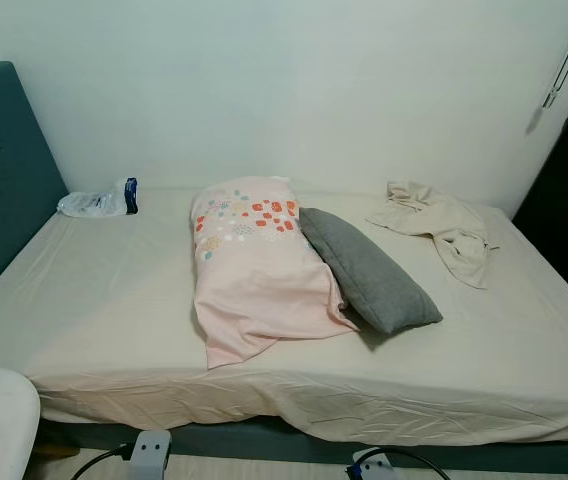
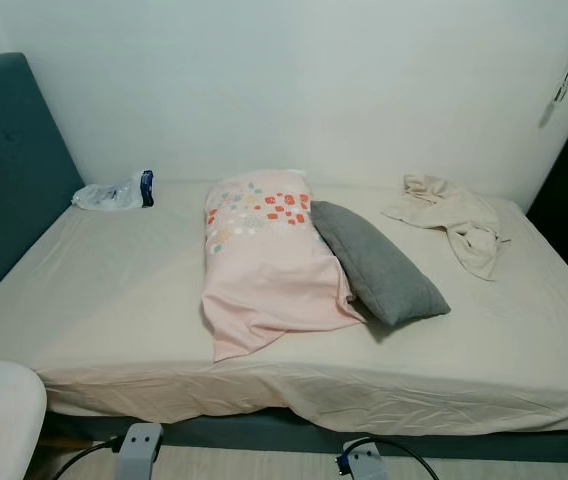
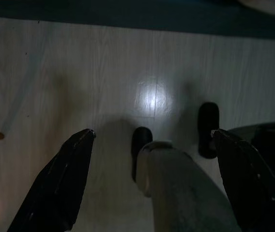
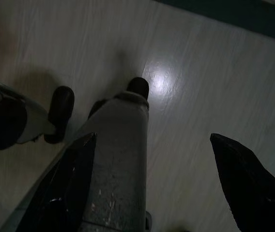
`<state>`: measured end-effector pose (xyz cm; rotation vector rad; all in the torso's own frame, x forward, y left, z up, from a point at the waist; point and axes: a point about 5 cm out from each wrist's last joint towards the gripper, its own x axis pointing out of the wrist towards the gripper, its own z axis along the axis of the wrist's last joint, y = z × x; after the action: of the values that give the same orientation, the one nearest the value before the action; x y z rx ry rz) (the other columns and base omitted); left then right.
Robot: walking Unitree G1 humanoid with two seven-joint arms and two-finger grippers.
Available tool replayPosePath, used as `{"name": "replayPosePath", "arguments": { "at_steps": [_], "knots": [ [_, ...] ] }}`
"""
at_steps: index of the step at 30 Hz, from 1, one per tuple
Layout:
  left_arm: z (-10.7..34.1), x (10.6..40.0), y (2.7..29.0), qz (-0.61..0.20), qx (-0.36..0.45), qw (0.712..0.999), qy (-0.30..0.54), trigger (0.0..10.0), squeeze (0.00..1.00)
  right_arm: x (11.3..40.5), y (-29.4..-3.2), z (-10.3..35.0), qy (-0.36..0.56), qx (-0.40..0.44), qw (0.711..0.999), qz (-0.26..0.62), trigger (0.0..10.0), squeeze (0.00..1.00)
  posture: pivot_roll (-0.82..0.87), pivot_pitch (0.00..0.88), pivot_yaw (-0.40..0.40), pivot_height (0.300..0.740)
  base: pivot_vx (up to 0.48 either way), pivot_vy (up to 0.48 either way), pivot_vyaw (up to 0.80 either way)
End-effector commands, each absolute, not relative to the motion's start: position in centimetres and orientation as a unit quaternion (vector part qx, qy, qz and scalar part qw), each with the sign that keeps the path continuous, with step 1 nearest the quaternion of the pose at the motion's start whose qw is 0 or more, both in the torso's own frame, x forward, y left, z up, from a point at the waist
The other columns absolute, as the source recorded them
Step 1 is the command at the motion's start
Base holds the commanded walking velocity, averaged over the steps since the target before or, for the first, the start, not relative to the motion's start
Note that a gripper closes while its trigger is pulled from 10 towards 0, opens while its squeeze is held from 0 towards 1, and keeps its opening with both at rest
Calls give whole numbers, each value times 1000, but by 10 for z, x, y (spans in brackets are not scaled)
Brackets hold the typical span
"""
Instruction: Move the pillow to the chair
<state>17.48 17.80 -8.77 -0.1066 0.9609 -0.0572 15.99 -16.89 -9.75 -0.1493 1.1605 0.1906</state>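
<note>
Grey pillow against pink pillow, beige cloth nearby.

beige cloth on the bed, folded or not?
Not folded: the beige cloth lies crumpled near the bed's far right corner, creased and uneven.

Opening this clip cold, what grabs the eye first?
A pink pillow with an orange-dotted patch lies mid-bed, a grey pillow tucked against its right side. A crumpled beige cloth sits at the far right, a plastic bag by the teal headboard. Both hands hang open over the floor.
</note>
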Motion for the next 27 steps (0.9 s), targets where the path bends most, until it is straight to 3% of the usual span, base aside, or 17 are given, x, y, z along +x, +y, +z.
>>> {"name": "replayPosePath", "arguments": {
  "at_steps": [1, 12, 27],
  "knots": [
    [-86, 178, 178, -20, -63, 887, 456, 10000, 0, 164, -167, -96, 541, -66, 834, 91, 10000, 0, 83, 0, -32, 740, 0, 0, 0],
    [-92, 164, 180, -3, -79, 880, 469, 10000, 0, 147, -174, -102, 560, -78, 820, 89, 10000, 0, 91, 0, -41, 740, 0, 0, 0],
    [-91, 165, 185, 2, -79, 882, 465, 10000, 0, 152, -167, -100, 554, -76, 824, 96, 10000, 0, 104, 0, -37, 740, 0, 0, 0]
  ]
}}
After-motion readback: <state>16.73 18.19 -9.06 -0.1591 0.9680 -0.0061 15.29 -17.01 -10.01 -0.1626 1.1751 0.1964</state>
